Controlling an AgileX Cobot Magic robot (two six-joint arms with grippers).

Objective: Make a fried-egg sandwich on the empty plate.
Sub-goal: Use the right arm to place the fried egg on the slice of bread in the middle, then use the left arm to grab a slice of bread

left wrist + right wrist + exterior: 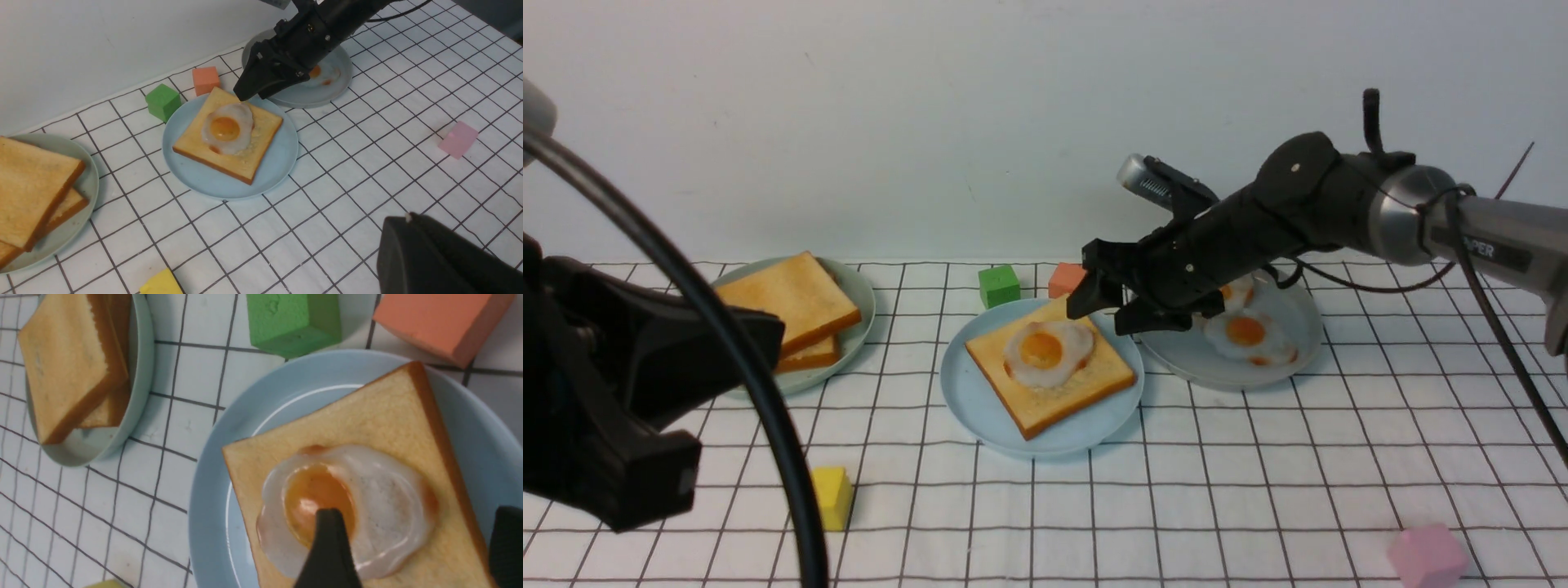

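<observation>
The light blue plate point(980, 408) sits mid-table with one toast slice point(1078, 392) on it and a fried egg point(1045, 351) lying uncovered on top. My right gripper point(1107, 314) is open and empty, hovering just above the plate's far right edge. In the right wrist view point(416, 539) its fingers straddle the egg's point(388, 514) right part without touching it. My left gripper point(408, 218) is shut and empty, high up at the near left, well away from the plate point(278, 163).
A pale green plate point(859, 287) at the back left holds two stacked toast slices point(784, 298). A grey plate point(1217, 367) at the back right holds loose eggs point(1245, 331). Foam blocks: green point(999, 286), orange point(1066, 279), yellow point(832, 496), pink point(1425, 555).
</observation>
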